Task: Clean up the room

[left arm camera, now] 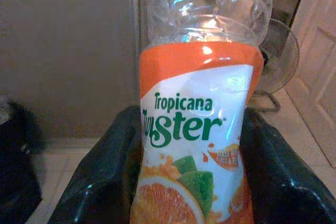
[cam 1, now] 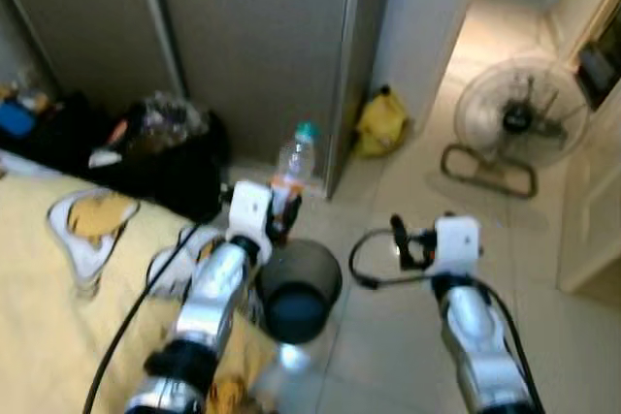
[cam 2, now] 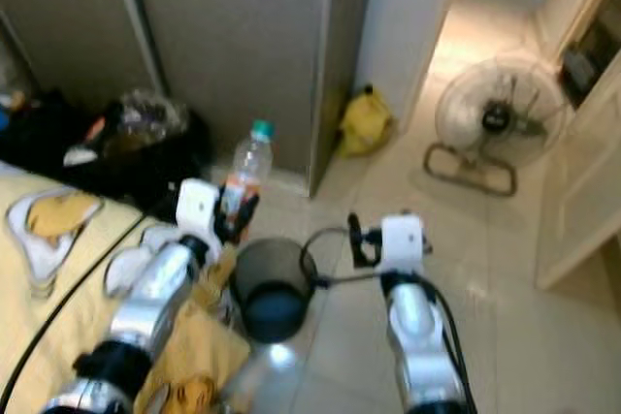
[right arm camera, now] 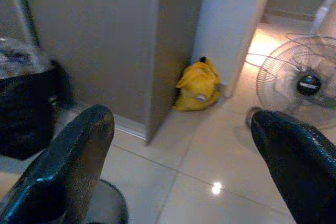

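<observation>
Both silver arms filled the bottom of the head views. Left gripper [cam 1: 281, 212] was clamped on an empty plastic bottle [cam 1: 294, 164], fingers [left arm camera: 100, 182] pressed against the orange label on both sides, bottle upright, teal cap on top. Bottle sat held just above and behind the rim of a dark round bin [cam 1: 296, 288] on the tiled floor [cam 1: 408, 269], beside the edge of the yellow bed [cam 1: 39, 307]. Right gripper [cam 1: 400, 239] was spread wide and empty, hovering over the floor to the right of the bin; its wrist view looked past both fingers [right arm camera: 79, 150] at a yellow bag [right arm camera: 198, 86] by the wardrobe [cam 1: 243, 55] corner and a floor fan [cam 1: 519, 123].

Step in hand, as I read it: drop the bottle in the bin. Bottle wasn't yet over the opening, it looked closer to the far rim. Best approach: pull the left wrist back toward the robot until the bottle base is centred over the opening, lower it, then release. Letting go early risks a rim bounce and a roll across the tiles. Right arm should stay clear of the bin.

More clutter was left: black bags [cam 1: 165, 157] by the wardrobe, something white and yellow [cam 1: 89, 220] on the bed.
</observation>
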Controlling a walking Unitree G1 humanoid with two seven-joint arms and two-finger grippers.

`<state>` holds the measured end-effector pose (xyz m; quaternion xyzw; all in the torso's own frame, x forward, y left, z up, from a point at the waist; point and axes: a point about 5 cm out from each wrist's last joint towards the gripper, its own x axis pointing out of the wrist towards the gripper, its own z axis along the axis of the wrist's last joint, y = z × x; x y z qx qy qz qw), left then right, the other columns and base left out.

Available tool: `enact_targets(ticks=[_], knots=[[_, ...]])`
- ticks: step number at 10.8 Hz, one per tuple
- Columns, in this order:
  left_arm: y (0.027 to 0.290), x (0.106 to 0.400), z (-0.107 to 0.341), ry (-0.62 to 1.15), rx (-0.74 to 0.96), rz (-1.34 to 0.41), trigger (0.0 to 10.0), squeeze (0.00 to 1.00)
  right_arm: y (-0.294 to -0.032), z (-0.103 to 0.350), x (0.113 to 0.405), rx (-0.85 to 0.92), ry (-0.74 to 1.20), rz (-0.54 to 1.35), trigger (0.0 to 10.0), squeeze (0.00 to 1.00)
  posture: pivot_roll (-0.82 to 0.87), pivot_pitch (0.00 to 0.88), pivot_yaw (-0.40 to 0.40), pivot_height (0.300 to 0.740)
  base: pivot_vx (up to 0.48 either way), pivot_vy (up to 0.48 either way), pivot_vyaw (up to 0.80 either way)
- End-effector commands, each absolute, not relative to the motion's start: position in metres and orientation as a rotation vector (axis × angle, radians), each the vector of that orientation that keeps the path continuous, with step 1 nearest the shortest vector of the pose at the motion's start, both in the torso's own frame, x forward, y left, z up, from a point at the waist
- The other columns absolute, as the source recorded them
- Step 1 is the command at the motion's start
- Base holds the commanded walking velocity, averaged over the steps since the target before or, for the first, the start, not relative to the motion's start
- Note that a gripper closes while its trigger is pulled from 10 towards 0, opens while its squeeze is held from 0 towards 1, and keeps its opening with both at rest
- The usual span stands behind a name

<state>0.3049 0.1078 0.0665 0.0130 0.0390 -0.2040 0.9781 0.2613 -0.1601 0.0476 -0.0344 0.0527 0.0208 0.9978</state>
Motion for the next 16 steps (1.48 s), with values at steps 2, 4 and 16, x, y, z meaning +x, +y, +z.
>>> enact_targets(ticks=[2, 4, 16], knots=[[0.096, 0.308, 0.066, 0.089, 0.022, -0.43, 10.0, 0.0, -0.169, 0.043, 0.255, -0.086, 0.127, 0.033, 10.0, 0.0, -0.01, 0.0, 0.003, 0.74, 0.472, 0.0, 0.0], [0.094, 0.315, 0.06, 0.116, 0.107, -0.41, 10.0, 0.0, -0.166, 0.04, 0.252, -0.08, 0.145, 0.047, 10.0, 0.0, -0.01, 0.0, -0.001, 0.74, 0.467, 0.0, 0.0], [0.147, 0.302, 0.031, 0.256, 0.159, -0.22, 10.0, 0.0, -0.157, 0.05, 0.257, -0.006, 0.133, 0.062, 10.0, 0.0, 0.04, 0.0, -0.005, 0.74, 0.04, 0.0, 0.0]])
